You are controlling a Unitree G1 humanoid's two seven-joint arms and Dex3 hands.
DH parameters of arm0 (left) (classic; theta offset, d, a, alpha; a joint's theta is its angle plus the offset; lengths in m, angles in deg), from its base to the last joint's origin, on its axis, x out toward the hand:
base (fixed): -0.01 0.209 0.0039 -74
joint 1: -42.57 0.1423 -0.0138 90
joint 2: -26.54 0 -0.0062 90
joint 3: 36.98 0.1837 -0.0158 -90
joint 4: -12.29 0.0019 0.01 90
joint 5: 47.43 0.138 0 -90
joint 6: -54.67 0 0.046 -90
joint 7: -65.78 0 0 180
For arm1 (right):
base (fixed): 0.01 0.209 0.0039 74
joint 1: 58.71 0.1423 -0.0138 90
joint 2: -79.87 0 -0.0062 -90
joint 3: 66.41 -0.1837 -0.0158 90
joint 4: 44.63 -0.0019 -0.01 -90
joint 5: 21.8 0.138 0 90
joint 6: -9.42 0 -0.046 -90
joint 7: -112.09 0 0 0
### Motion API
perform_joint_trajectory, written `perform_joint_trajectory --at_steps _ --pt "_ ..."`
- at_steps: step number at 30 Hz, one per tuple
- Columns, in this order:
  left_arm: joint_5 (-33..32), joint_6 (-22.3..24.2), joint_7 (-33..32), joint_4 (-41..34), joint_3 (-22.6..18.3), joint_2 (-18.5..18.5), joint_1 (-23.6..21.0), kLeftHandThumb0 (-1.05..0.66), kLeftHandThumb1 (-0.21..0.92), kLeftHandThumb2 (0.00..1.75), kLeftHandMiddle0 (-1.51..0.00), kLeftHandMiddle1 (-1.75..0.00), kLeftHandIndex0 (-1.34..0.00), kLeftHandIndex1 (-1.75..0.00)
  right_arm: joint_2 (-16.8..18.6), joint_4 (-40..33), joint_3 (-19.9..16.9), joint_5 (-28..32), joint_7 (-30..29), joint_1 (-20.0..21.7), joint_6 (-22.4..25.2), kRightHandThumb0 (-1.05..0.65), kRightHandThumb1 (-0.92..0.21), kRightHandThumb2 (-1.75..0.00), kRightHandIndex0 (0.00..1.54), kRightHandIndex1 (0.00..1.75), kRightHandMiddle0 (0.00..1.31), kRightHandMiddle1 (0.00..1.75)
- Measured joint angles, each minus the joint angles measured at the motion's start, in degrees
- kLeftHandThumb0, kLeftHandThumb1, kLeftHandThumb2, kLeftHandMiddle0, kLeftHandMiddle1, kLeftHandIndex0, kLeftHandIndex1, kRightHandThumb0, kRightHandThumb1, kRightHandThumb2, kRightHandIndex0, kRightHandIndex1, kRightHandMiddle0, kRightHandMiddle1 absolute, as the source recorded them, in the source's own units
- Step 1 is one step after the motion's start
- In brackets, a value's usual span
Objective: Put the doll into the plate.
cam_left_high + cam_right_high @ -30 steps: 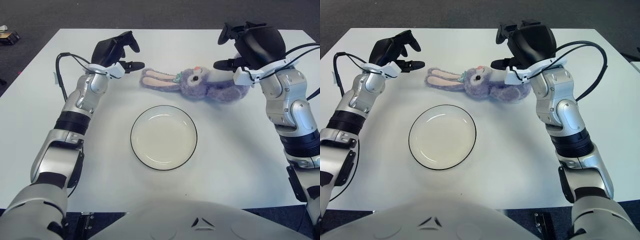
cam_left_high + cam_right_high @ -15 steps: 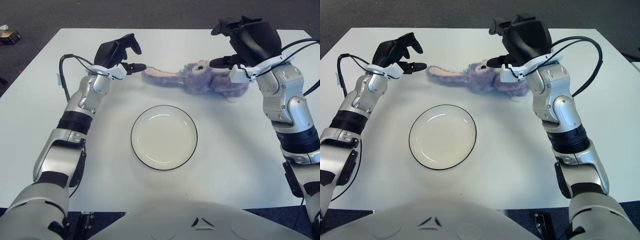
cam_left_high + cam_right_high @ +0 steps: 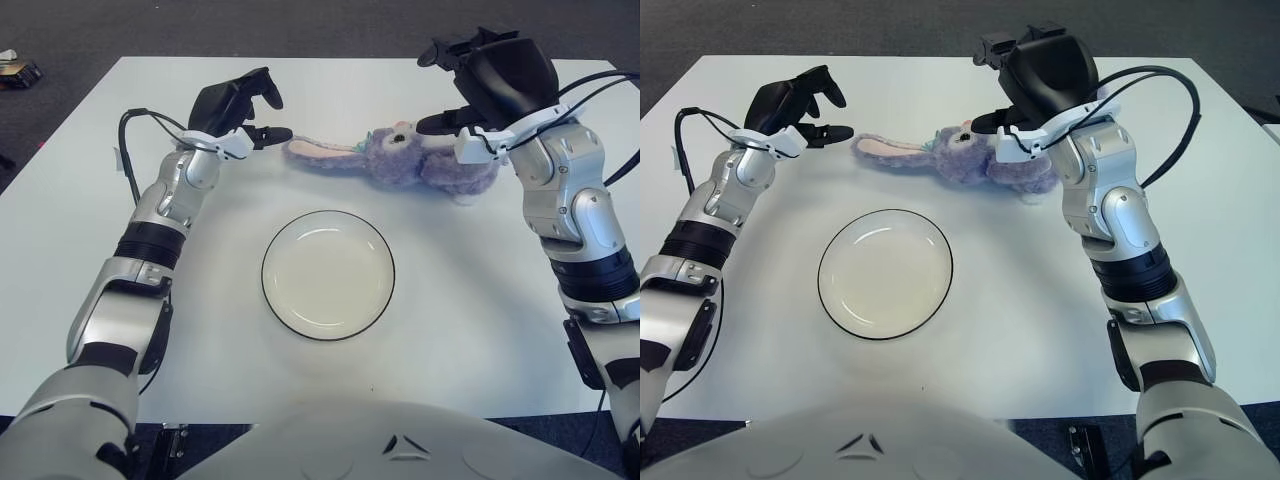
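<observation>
A purple plush bunny doll (image 3: pixel 415 162) lies on its side on the white table (image 3: pixel 480 330), beyond the plate, with its long pink-lined ears (image 3: pixel 315 155) stretched to the left. The white, dark-rimmed plate (image 3: pixel 266 275) sits in the middle, holding nothing. My right hand (image 3: pixel 442 88) hovers over the doll's body with its fingers spread and its thumb beside the doll's head, not closed around it. Just left of the ear tips is my left hand (image 3: pixel 272 112), fingers only slightly spread and thumb pointing at the ears.
Dark floor surrounds the table on all sides. A small object (image 3: pixel 15 70) lies on the floor at the far left. Black cables loop off both forearms, the left one (image 3: pixel 125 150) and the right one (image 3: pixel 1180 120).
The doll has rolled roughly in place, its ears now flatter. My right hand moved left and up over it. My left hand stayed close to the ear tips.
</observation>
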Motion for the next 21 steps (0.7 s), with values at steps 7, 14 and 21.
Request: perform_joint_trajectory --at_steps 7,14,21 --pt "0.2 0.3 0.0 -0.5 0.2 0.2 0.0 -0.37 0.92 0.26 -0.61 -1.65 -0.48 -1.46 1.1 5.5 1.2 4.2 5.2 2.5 -0.8 -0.61 -0.92 -0.2 0.2 0.0 0.32 0.17" --pt "0.5 0.7 0.0 -1.6 0.2 0.2 0.1 -0.37 0.92 0.26 -0.62 -1.68 -0.48 -1.46 2.1 9.7 2.7 4.7 5.9 4.9 -1.5 -0.64 -0.92 -0.18 0.15 0.0 0.33 0.13" --pt "0.7 1.2 0.0 -3.4 0.2 0.4 0.5 -0.37 0.92 0.26 -0.63 -1.71 -0.48 -1.46 3.6 14.4 4.8 4.6 6.4 6.7 -1.6 -0.68 -0.92 -0.18 0.05 0.0 0.26 0.08"
